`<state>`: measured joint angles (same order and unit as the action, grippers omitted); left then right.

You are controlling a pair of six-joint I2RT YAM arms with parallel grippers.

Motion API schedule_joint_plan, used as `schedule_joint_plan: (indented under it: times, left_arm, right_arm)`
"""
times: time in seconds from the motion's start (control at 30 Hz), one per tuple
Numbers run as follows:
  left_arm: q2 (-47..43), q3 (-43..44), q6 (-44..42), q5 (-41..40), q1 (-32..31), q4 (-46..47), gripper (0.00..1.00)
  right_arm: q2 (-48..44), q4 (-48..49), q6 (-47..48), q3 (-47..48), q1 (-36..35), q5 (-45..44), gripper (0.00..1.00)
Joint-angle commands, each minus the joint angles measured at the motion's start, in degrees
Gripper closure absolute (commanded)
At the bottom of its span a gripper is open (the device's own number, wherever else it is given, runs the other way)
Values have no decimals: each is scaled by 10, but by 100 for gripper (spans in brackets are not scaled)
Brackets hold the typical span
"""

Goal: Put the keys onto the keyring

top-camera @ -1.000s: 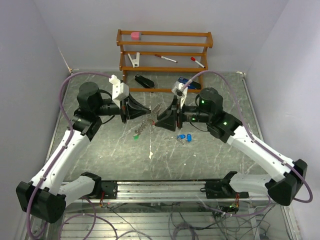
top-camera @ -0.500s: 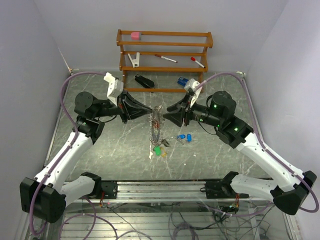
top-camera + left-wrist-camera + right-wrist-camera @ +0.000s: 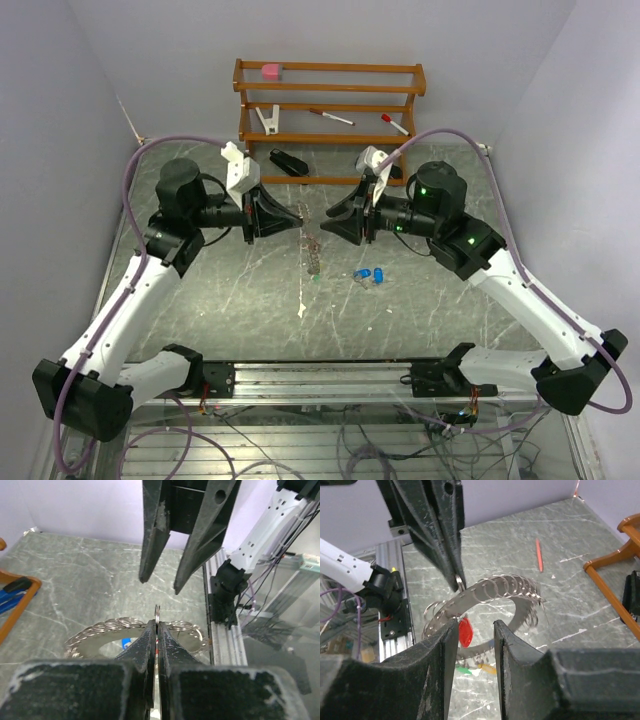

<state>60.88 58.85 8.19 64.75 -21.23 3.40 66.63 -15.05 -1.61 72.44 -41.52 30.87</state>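
From above, the left gripper [image 3: 299, 221] and the right gripper [image 3: 327, 212] point at each other over the middle of the table [image 3: 200, 300]. Their tips are near but apart. The keyring [image 3: 314, 256] hangs down from the left gripper's tip, and we see it from its thin side. Two keys [image 3: 370, 275] with blue heads lie on the table just to the right of it, not on the ring. A wooden rack [image 3: 330, 90] stands at the back.

The left wrist camera shows the left fingers pressed together, pinching the thin wire of the keyring. The ring curves away on both sides, full of little silver loops. The right gripper's two fingers are spread, with nothing between them.

The right wrist camera shows the right fingers spread too. A red tag [image 3: 465, 632] on the ring shows in the gap between them. I cannot tell if it touches them. The left gripper pinches the ring's far rim.
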Motion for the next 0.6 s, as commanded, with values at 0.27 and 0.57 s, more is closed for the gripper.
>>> schedule_joint_plan:
  times: [0.27, 0.57]
  left_arm:
    - [45, 180, -432, -45, -9, -474, 93]
    - [-1, 145, -645, -193, -24, -492, 93]
  right_arm:
    - [-3, -80, 35, 34, 2, 46, 68]
    - [-19, -69, 27, -13, 3, 31, 67]
